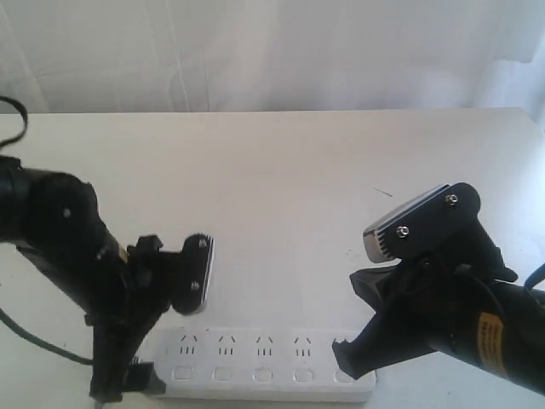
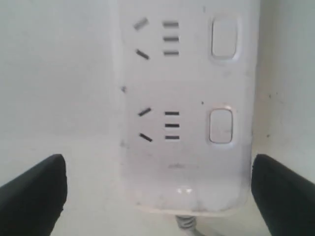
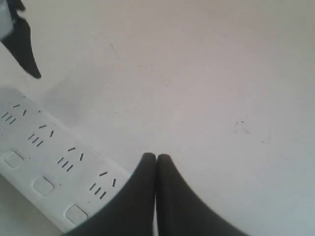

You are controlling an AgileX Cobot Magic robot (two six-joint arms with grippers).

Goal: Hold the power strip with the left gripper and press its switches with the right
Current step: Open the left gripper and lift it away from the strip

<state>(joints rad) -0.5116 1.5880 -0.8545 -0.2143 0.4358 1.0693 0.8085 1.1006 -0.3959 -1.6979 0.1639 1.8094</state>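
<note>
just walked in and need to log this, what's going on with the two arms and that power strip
Two robot arms are working over a white power strip lying on a white table. The left gripper is open, its fingers straddling the strip's cord end with gaps on both sides, so nothing is clamped yet. The right gripper is shut, tips together near the strip's far end. In its wrist view the tips sit over bare table, not on any of the switches.

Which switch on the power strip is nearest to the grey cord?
The last switch, just before the cord; the other switches sit farther along the strip.
</note>
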